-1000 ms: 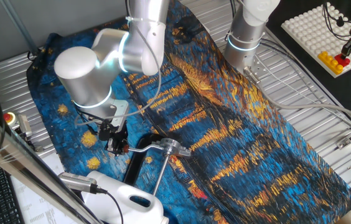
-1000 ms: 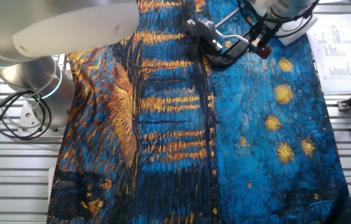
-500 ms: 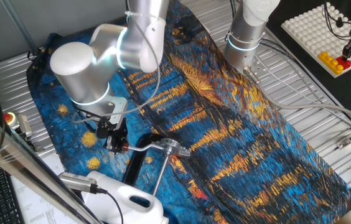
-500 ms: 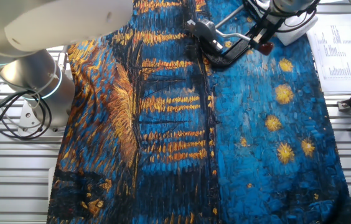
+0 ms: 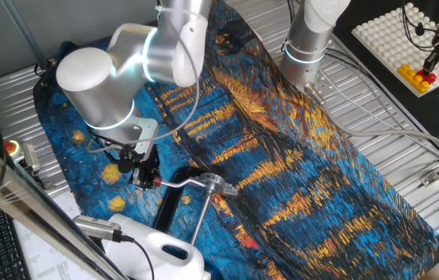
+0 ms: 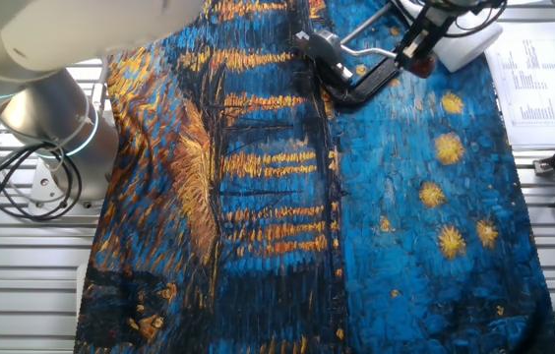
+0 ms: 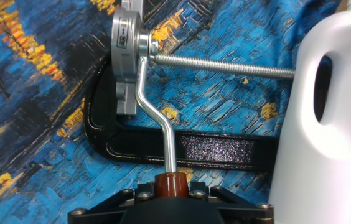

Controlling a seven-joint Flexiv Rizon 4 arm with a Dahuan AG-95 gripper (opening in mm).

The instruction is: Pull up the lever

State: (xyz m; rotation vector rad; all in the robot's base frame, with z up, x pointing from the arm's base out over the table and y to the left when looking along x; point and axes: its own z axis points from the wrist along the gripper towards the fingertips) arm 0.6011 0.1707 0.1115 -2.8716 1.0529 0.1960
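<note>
One cloth (image 5: 297,179) in blue, orange and black brush strokes spread over most of the bench (image 5: 17,85), ribbed metal showing at the edges. Large silver arm (image 5: 103,85) reaching down near the cloth's corner in one fixed view, wrist pointing at the clamp assembly. White plastic jug (image 7: 331,118) with a handle hole standing just beside the assembly, filling the right side of the hand view. Flat black bar (image 7: 225,149) lying on the cloth, curving up at its left end toward the hub. Long threaded silver rod (image 7: 225,65) running from the hub toward the jug, roughly parallel to the black bar and above it in the hand view. Silver pivot hub (image 7: 127,59) sitting at the upper left of the hand view, disc-shaped, joined to both rods. Lever (image 7: 157,118) leaving the hub as a thin bent silver rod, crossing over the black bar and ending in a dark-red knob (image 7: 170,185) at the bottom centre of the hand view. Claw (image 5: 146,180) closed down on that knob: dark fingers pressed against its sides in one fixed view, knob seated right at the black claw body in the hand view. Same grip seen at the top of the other fixed view, claw (image 6: 413,51) on the red knob, lever running left to the hub (image 6: 319,45).
</note>
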